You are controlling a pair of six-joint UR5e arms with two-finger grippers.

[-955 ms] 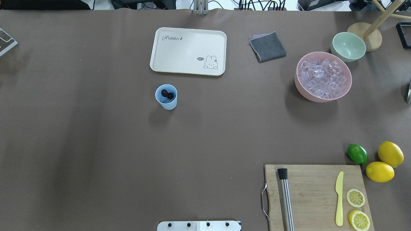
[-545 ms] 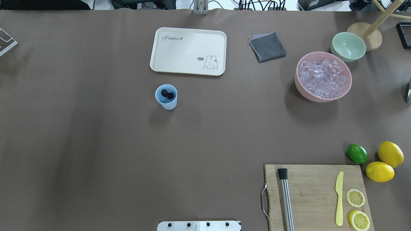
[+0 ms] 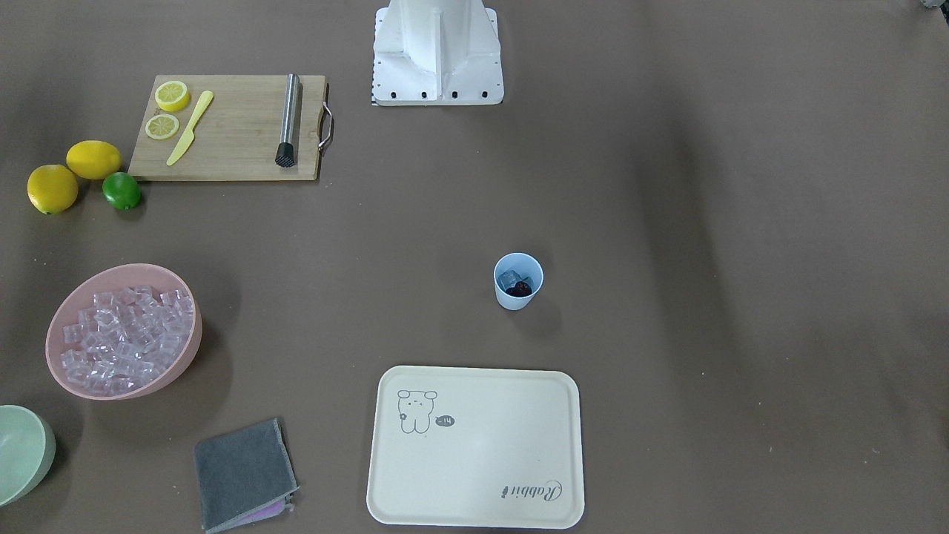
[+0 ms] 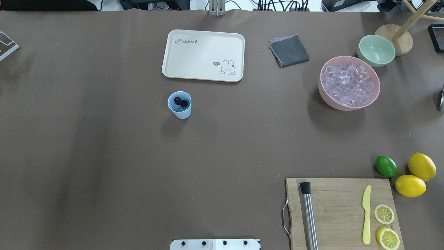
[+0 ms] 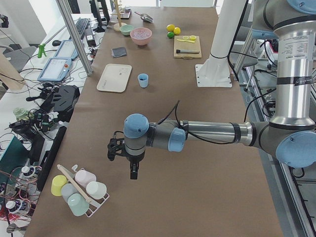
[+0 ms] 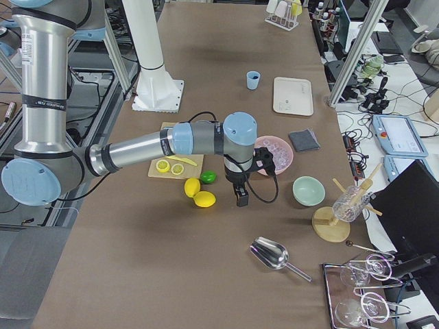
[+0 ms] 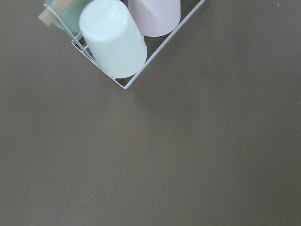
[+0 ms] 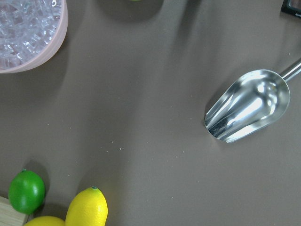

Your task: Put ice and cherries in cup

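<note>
- Cup [image 4: 179,105]: upright on the bench [image 4: 104,156], left of centre, just on the near side of the cream tray [image 4: 203,55] and not touching it.
- Cherries [image 4: 180,101]: inside the cup, dark pair lying against its far inner wall in the overhead view.
- Ice [image 3: 508,279]: a clear cube shows in the cup beside the cherries. The bulk of the ice sits heaped in the pink bowl [image 4: 333,104], far right on the bench, well apart from the cup.
- Left tool [image 5: 134,173]: hangs pointing down over the bench's left end, well apart from the cup. It is seen only from the side; cannot tell whether its fingers are spread or pressed together.
- Left wrist view: bare bench, with the corner of a wire rack [image 7: 125,87] holding upturned tumblers.
- Right tool [image 6: 241,199]: pointing down over the bench's right end, near the pink bowl. Side view only; cannot tell its state, and nothing is visibly held.
- Right wrist view: metal scoop [image 8: 249,106] lying on the bench, with a lime [image 8: 26,192] beside a lemon [image 8: 87,207] and the pink bowl's edge at the upper corner.
</note>
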